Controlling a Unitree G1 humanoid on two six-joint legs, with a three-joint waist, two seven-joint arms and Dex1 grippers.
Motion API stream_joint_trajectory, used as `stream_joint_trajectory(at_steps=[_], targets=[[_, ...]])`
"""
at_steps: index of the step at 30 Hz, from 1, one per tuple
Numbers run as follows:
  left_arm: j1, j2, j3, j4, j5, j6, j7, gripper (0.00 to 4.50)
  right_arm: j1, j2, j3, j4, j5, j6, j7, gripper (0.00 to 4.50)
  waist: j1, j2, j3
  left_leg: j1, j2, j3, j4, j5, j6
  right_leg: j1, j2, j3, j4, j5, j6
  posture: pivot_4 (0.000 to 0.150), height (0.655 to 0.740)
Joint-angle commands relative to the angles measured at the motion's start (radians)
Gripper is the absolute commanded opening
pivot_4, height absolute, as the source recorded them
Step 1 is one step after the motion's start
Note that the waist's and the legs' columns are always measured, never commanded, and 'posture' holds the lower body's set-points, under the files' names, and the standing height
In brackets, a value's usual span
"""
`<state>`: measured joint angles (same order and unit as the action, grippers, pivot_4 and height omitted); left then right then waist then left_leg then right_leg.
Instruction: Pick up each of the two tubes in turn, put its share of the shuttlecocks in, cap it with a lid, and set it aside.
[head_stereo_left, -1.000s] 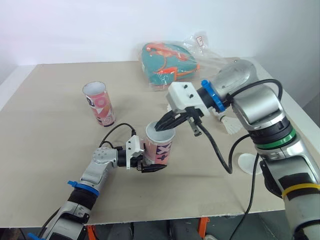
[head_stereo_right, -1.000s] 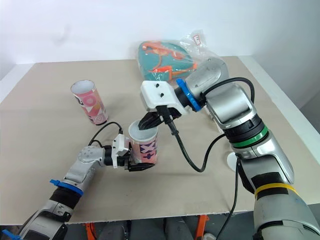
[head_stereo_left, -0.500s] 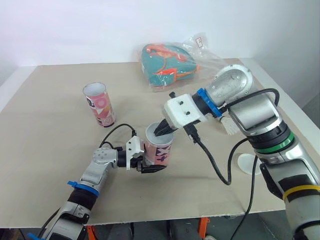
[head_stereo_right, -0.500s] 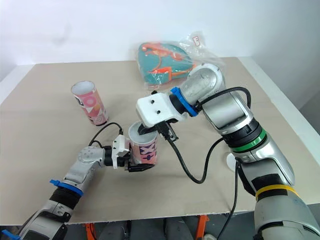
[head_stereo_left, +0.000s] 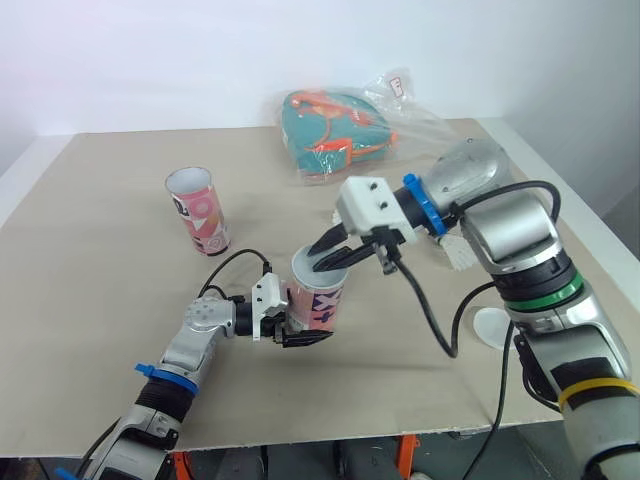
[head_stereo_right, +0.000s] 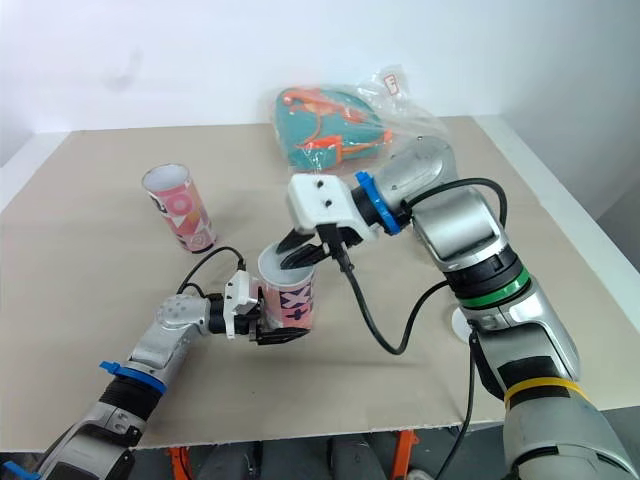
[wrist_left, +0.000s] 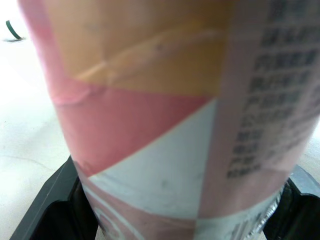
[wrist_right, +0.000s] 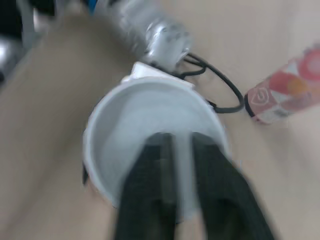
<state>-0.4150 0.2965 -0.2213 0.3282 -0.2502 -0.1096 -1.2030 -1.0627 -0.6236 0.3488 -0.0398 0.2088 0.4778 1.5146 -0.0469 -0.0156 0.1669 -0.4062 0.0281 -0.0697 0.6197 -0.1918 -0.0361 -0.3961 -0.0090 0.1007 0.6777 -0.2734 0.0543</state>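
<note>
Tube (head_stereo_left: 318, 296) stands upright near the table's (head_stereo_left: 100, 300) front edge, clamped in left gripper (head_stereo_left: 295, 328), its mouth directly beneath right gripper (head_stereo_left: 322, 260), whose fingers are narrowly parted with nothing seen between them.

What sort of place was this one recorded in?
Probably a robotics lab or test bench: a bare board table against a blank white wall, laid with staged props: a pink tube, a second tube, a shuttlecock and a bagged teal item.
</note>
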Motion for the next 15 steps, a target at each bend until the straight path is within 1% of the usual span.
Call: stream_joint_trajectory(at_steps=[1, 2, 3, 4, 5, 7, 9, 15], targets=[[0.002, 0.008, 0.004, 0.017, 0.004, 0.006, 0.003, 3.65, 0.003, -0.06, -0.104, -0.052, 0.07, 0.08, -0.018, 2.67, 0.002, 0.0, 0.0, -0.002, 0.0, 0.0, 0.0, 0.0, 0.0, -0.002, 0.0, 0.0, 0.0, 0.0, 0.0, 0.15, 0.7387], [0.0, 0.006, 0.006, 0.019, 0.004, 0.003, 0.004, 3.65, 0.007, -0.076, -0.137, -0.063, 0.096, 0.109, -0.03, 3.24, 0.003, 0.0, 0.001, -0.003, 0.0, -0.001, 0.0, 0.0, 0.0, -0.002, 0.0, 0.0, 0.0, 0.0, 0.0, 0.15, 0.7387], [-0.001, 0.005, 0.007, 0.02, 0.004, 0.0, 0.005, 3.65, 0.01, -0.087, -0.157, -0.072, 0.116, 0.13, -0.04, 3.71, 0.003, -0.001, 0.001, -0.003, -0.001, -0.001, 0.0, 0.0, 0.0, -0.003, 0.0, 0.0, -0.001, 0.0, 0.0, 0.15, 0.7387], [-0.003, 0.003, 0.008, 0.021, 0.003, -0.001, 0.008, 3.65, 0.015, -0.1, -0.193, -0.085, 0.149, 0.169, -0.053, 4.13, 0.002, 0.0, 0.001, -0.004, -0.001, 0.0, 0.0, 0.0, 0.0, -0.003, 0.0, 0.0, -0.001, 0.0, 0.0, 0.15, 0.7387], [-0.007, -0.001, 0.012, 0.019, 0.002, -0.003, 0.016, 3.65, 0.033, -0.123, -0.244, -0.113, 0.19, 0.211, -0.068, 4.41, 0.002, 0.0, 0.002, -0.004, -0.001, 0.0, 0.0, 0.0, 0.0, -0.003, 0.0, 0.0, -0.001, 0.0, 0.0, 0.15, 0.7387], [-0.012, -0.007, 0.02, 0.013, -0.003, -0.001, 0.027, 3.65, 0.067, -0.158, -0.315, -0.16, 0.251, 0.276, -0.096, 4.41, 0.002, -0.001, 0.003, -0.004, -0.001, 0.0, 0.0, 0.0, 0.0, -0.003, 0.0, 0.0, -0.001, -0.001, 0.001, 0.15, 0.7387], [-0.021, -0.014, 0.023, 0.005, -0.003, 0.023, 0.049, 3.65, 0.137, -0.193, -0.38, -0.218, 0.295, 0.325, -0.138, 4.41, 0.003, -0.001, 0.003, -0.004, -0.001, 0.0, 0.0, 0.0, 0.0, -0.003, 0.0, 0.0, -0.001, -0.001, 0.001, 0.15, 0.7387], [-0.009, 0.009, 0.005, -0.033, 0.0, 0.076, 0.047, 3.65, 0.366, -0.254, -0.483, -0.387, 0.378, 0.412, -0.269, 4.41, -0.002, -0.001, 0.004, -0.004, -0.001, 0.001, 0.0, 0.0, 0.0, -0.004, 0.0, 0.002, -0.002, 0.0, 0.002, 0.15, 0.7387]])
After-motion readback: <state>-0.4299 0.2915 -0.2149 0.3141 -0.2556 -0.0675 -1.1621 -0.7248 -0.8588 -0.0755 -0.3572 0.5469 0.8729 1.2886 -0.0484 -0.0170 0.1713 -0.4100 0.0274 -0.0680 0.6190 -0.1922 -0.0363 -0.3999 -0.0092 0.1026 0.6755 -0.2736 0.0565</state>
